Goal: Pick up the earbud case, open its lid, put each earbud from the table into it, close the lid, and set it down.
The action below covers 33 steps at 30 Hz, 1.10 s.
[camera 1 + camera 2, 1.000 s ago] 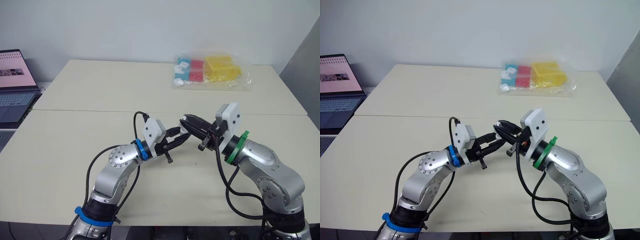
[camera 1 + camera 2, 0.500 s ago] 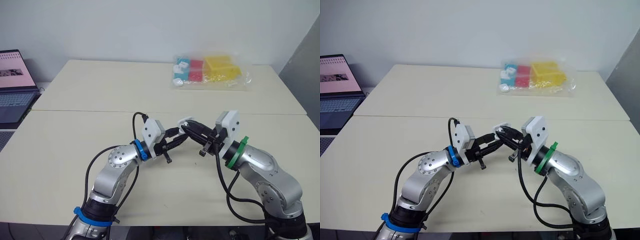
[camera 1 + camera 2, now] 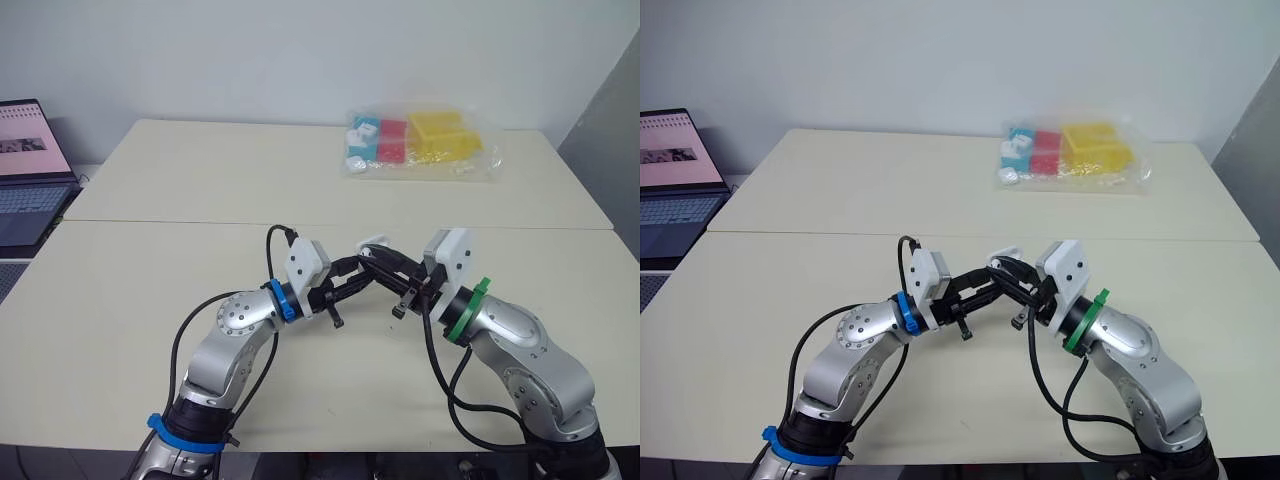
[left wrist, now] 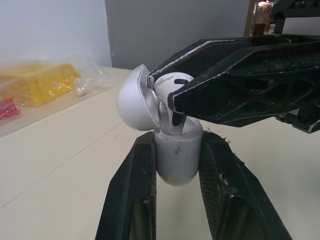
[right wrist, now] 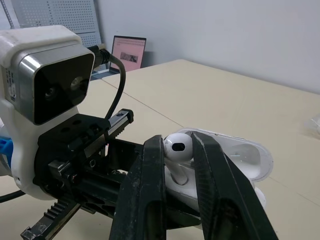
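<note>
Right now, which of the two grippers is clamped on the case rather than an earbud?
The left gripper: it squeezes the white earbud case, lid open. The right gripper instead pinches an earbud at the case's mouth.

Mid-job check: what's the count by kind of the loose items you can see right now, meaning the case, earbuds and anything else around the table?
Earbud case: 1
Earbud: 1
Plastic bag of coloured blocks: 1
Laptop: 1
Total: 4
</note>
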Tool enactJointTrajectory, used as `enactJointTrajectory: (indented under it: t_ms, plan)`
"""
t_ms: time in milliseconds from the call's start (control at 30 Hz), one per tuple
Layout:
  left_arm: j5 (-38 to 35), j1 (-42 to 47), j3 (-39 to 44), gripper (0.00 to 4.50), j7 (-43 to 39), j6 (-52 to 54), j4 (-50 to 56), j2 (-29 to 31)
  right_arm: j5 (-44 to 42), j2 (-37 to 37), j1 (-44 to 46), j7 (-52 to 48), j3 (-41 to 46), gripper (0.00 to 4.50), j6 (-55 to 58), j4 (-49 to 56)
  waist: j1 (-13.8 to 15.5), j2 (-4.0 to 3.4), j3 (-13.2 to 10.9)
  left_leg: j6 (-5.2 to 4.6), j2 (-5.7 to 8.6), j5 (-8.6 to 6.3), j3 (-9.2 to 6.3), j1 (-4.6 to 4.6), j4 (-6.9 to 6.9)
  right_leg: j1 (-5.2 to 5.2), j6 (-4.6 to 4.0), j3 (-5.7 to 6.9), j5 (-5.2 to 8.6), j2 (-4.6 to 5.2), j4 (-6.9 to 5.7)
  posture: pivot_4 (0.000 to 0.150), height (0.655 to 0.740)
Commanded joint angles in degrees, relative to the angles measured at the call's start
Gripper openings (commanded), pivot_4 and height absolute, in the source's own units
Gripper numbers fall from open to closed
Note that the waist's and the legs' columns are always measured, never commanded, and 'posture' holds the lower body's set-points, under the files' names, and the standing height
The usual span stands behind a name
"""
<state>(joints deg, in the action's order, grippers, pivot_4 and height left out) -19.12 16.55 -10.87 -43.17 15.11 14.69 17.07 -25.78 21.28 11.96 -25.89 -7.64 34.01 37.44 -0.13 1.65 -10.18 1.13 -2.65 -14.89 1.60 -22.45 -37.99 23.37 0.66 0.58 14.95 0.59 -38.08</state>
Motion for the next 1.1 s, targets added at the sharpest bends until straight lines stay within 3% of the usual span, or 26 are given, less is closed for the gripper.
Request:
enactJointTrajectory:
  t_ms: [33,67,367,700,900,1033,1100]
  plan:
    - [-1.4,1.1,1.1,0.79,0.7,-0.6,2.5,-0.7,-0.1,0.4,-1.1,-0.1,0.1,0.39,0.4,0.2,0.0,0.0,0.0,0.0,0.0,0.0,0.0,0.0,0.0,0.0,0.0,0.0,0.0,0.0,0.0,0.15,0.7378]
    - [-1.4,1.1,1.2,0.79,0.7,-0.5,2.5,-0.8,-0.2,0.3,-1.1,0.1,0.2,0.39,0.4,0.1,0.0,0.0,0.0,0.0,0.0,0.0,0.0,0.0,0.0,0.0,0.0,0.0,0.0,0.0,0.0,0.15,0.7378]
    - [-1.5,0.8,1.3,0.79,0.9,-0.1,2.9,-0.7,0.3,1.3,-1.5,1.0,1.7,3.52,0.4,1.6,0.0,0.0,0.0,0.0,0.0,0.0,-0.01,-0.02,0.0,0.01,0.0,0.01,0.0,0.0,0.0,0.15,0.7378]
    - [-1.2,0.6,1.3,0.79,1.0,0.2,2.6,-0.6,-6.3,2.9,-0.7,0.3,6.2,3.56,4.6,6.5,0.0,0.0,0.0,0.0,-0.01,0.0,-0.02,-0.04,0.0,0.01,0.0,0.01,0.0,0.0,0.01,0.15,0.7378]
    - [-1.5,0.5,1.1,0.79,0.3,0.4,2.4,-0.4,-19.5,13.4,2.5,-3.3,15.8,3.56,13.2,10.5,0.0,0.01,0.0,0.0,0.0,0.0,-0.01,-0.05,0.01,0.01,0.0,0.01,0.0,0.05,0.05,0.15,0.7378]
    - [-1.9,0.8,0.1,0.79,-2.4,0.2,2.4,0.5,-20.3,20.7,10.2,-6.6,17.9,3.56,15.3,3.2,0.0,0.0,0.0,-0.01,0.02,0.0,0.02,-0.03,0.01,0.04,-0.04,0.0,-0.02,0.0,0.02,0.15,0.7378]
    - [-1.9,0.8,-0.6,0.79,-4.4,-0.3,2.6,1.4,-17.0,23.9,15.4,-9.5,15.4,3.17,14.3,-3.4,0.0,0.0,0.0,-0.01,0.01,0.0,0.02,-0.02,0.01,0.03,-0.07,0.02,-0.03,-0.04,0.02,0.15,0.7378]
